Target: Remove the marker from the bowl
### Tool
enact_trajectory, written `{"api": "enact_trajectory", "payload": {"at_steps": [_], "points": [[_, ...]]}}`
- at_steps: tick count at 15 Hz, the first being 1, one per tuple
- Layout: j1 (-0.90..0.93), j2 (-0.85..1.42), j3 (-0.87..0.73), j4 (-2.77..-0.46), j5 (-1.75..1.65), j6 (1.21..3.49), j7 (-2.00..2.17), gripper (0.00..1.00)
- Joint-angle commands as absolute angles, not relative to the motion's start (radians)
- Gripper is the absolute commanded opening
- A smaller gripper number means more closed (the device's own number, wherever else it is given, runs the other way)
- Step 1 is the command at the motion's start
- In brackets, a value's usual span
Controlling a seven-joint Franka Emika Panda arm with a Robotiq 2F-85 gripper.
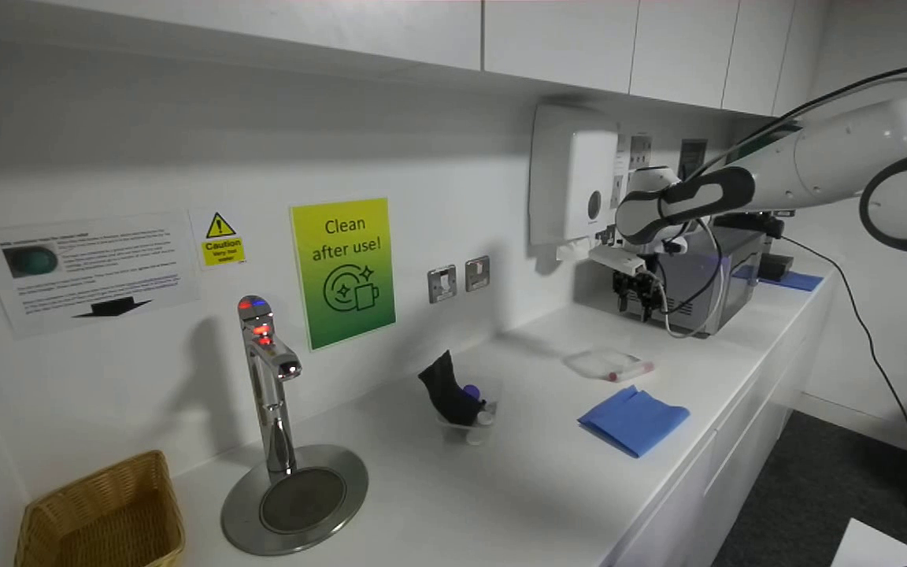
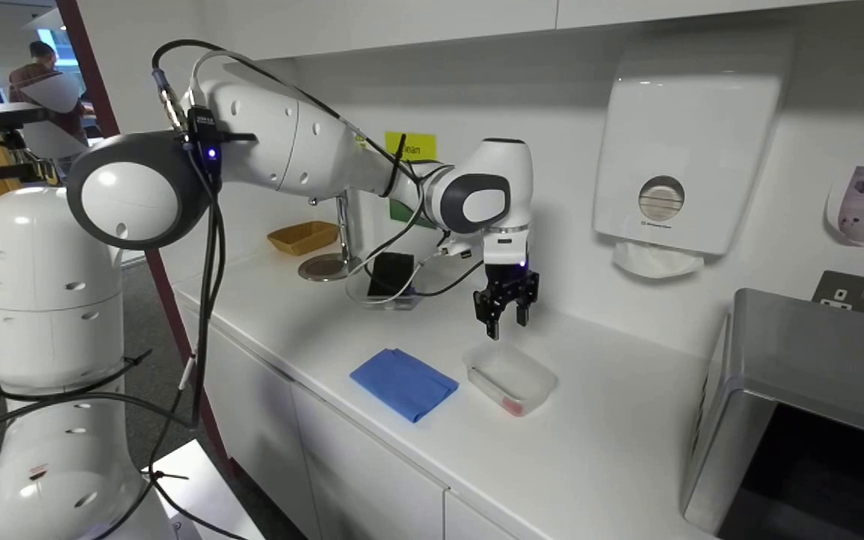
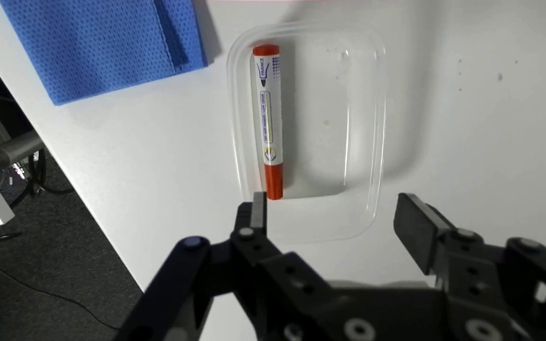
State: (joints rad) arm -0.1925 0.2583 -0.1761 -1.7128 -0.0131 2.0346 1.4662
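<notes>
A clear rectangular plastic bowl [image 3: 320, 118] rests on the white counter; it also shows in both exterior views. Inside it lies the marker [image 3: 268, 113], white-bodied with red ends, along the bowl's left wall in the wrist view. In an exterior view the marker [image 2: 512, 406] is small, its red end toward the near rim. My gripper [image 3: 332, 203] stands open, nothing between its fingers. From an exterior view, the gripper [image 2: 508, 322] points down, above and slightly behind the bowl [image 2: 533, 371], apart from it. The left finger appears close to the marker's lower red end only in the wrist picture.
A folded blue cloth [image 2: 404, 384] lies beside the bowl. The microwave [image 2: 807, 375] and the wall-mounted towel dispenser [image 2: 694, 142] stand near the arm. Farther along are a clear tub with a black item [image 1: 449, 394], a tap [image 1: 271, 386] and a wicker basket [image 1: 107, 520].
</notes>
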Motion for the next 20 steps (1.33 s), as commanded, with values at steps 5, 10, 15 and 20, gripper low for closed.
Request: {"api": "enact_trajectory", "payload": {"at_steps": [5, 10, 15, 20], "points": [[-0.196, 0.287, -0.194, -1.695, 0.06, 1.968, 1.39, 0.84], [-0.193, 0.309, -0.199, -1.694, 0.056, 1.959, 1.393, 0.79], [-0.191, 0.32, -0.199, -1.698, 0.051, 1.951, 1.393, 0.79], [-0.192, 0.337, -0.201, -1.697, 0.049, 1.931, 1.395, 0.77]]}}
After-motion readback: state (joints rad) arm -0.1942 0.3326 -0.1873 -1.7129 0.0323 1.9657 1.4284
